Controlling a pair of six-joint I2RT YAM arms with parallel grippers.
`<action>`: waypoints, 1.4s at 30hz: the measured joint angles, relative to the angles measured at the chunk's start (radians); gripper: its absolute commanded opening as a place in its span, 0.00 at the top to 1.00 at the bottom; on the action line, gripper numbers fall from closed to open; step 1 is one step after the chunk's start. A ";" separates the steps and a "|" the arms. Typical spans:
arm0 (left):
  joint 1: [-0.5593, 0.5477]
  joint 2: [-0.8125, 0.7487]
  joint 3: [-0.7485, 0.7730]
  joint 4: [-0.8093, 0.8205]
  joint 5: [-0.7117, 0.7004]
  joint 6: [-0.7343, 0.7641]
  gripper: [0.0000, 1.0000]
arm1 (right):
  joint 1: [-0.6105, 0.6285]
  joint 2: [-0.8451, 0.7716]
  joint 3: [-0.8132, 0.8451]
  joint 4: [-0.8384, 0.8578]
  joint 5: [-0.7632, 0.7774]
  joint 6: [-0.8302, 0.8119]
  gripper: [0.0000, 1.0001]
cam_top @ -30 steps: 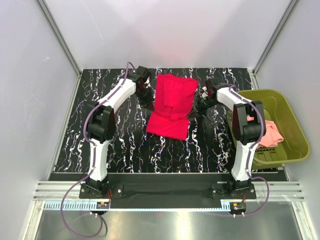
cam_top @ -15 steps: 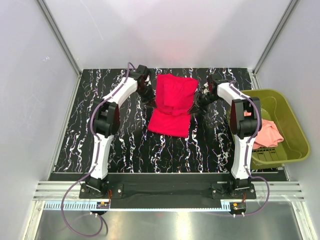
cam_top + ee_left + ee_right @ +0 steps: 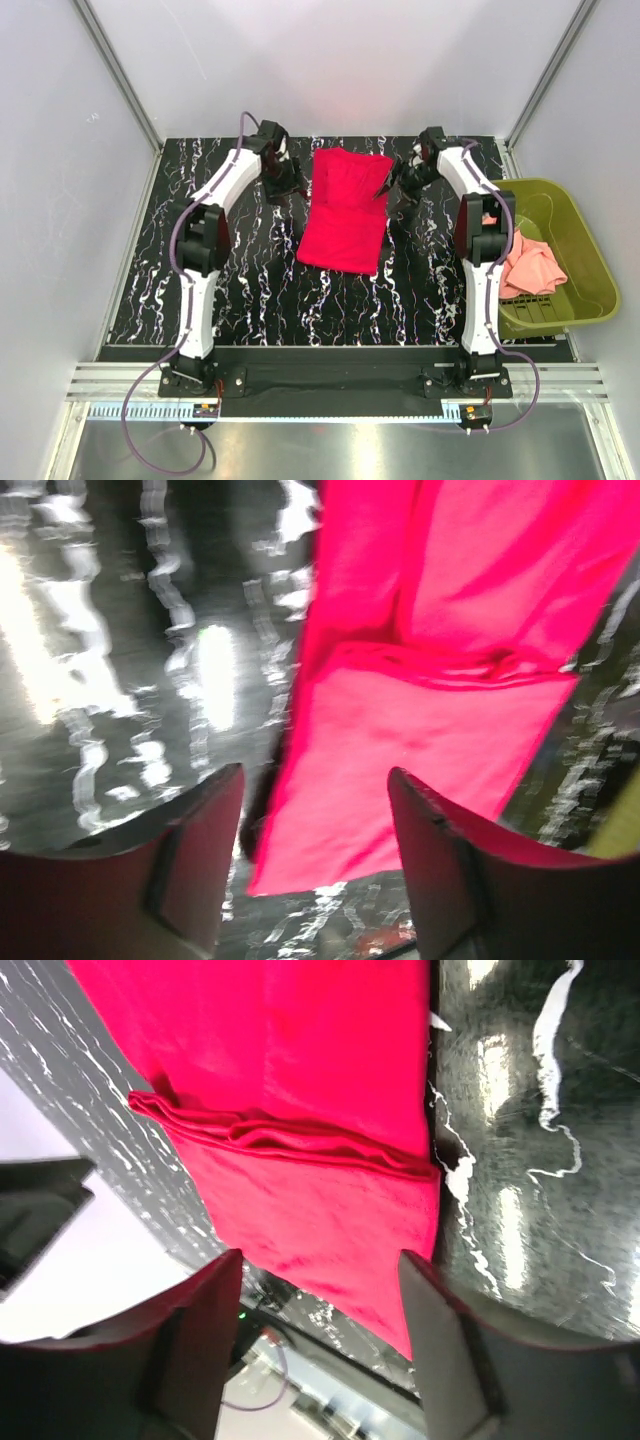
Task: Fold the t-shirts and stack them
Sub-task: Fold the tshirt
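Note:
The crimson red t-shirt lies folded as a flat rectangle in the middle of the black marbled table; a fold ridge crosses it in both wrist views. My left gripper hovers open just off the shirt's upper left edge, its jaws wide apart and empty. On the upper right edge my right gripper is likewise open and empty. The salmon-pink t-shirt lies crumpled in the basket at the right.
The olive-green plastic basket stands at the table's right edge, close beside the right arm. White walls with metal rails enclose the table at the back and sides. Bare table lies in front of the red shirt.
Both grippers have opened and let go of the red shirt, then drawn back toward the far edge. The shirt's raised layer has settled flat.

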 measured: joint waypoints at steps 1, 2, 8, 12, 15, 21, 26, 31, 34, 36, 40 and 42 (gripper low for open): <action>0.005 -0.037 -0.053 0.009 -0.012 0.021 0.28 | 0.000 -0.002 0.019 -0.016 0.015 -0.010 0.26; 0.010 -0.083 -0.115 0.011 -0.021 0.042 0.28 | 0.000 -0.010 0.023 -0.021 0.029 -0.020 0.23; 0.015 -0.368 -0.531 0.104 0.032 0.130 0.27 | 0.011 -0.176 -0.237 -0.014 0.082 -0.069 0.21; 0.010 -0.431 -0.697 0.171 0.108 0.146 0.27 | 0.048 -0.346 -0.523 0.034 0.068 -0.071 0.23; 0.008 -0.429 -0.765 0.216 0.149 0.145 0.31 | 0.093 -0.419 -0.684 0.092 0.056 -0.065 0.25; 0.008 -0.427 -0.805 0.278 0.194 0.140 0.38 | 0.134 -0.439 -0.866 0.203 0.035 -0.048 0.37; 0.008 -0.415 -0.807 0.322 0.215 0.124 0.44 | 0.131 -0.439 -0.895 0.264 0.016 -0.036 0.40; 0.001 -0.392 -0.829 0.356 0.237 0.099 0.43 | 0.131 -0.433 -0.888 0.317 0.003 -0.023 0.41; -0.012 -0.388 -0.846 0.361 0.237 0.087 0.43 | 0.131 -0.421 -0.883 0.333 -0.019 -0.014 0.41; -0.026 -0.388 -0.853 0.363 0.237 0.082 0.43 | 0.131 -0.414 -0.882 0.339 -0.031 -0.008 0.42; -0.047 -0.375 -0.853 0.365 0.235 0.071 0.44 | 0.131 -0.403 -0.880 0.349 -0.048 -0.003 0.47; -0.050 -0.373 -0.856 0.365 0.232 0.067 0.47 | 0.131 -0.395 -0.876 0.354 -0.053 -0.002 0.52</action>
